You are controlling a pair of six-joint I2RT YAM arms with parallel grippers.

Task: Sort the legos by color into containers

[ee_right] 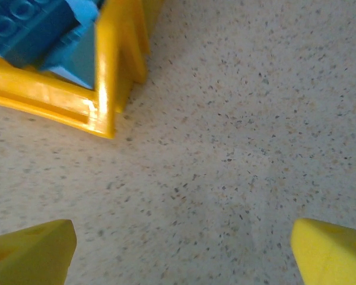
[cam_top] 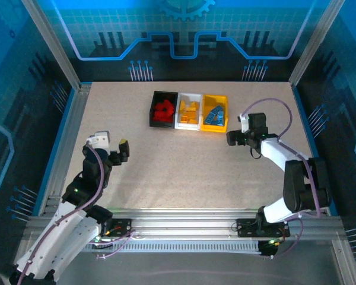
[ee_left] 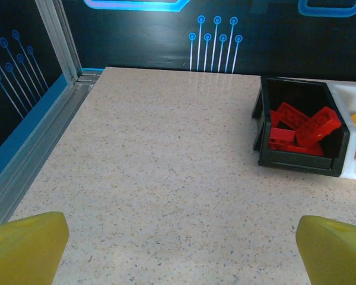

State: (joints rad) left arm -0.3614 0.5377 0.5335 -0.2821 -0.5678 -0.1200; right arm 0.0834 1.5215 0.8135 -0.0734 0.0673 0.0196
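Three bins stand in a row at the back middle of the table. The black bin holds red legos. In the white bin lie yellow legos. Blue legos fill the yellow-orange bin. My left gripper is open over bare table at the left, nothing between its fingers. Just right of the yellow-orange bin, my right gripper hangs open and empty above the table.
Aluminium frame rails run along the table's left and right edges, and a dark printed wall closes the back. Bare speckled tabletop spreads between the arms and the bins.
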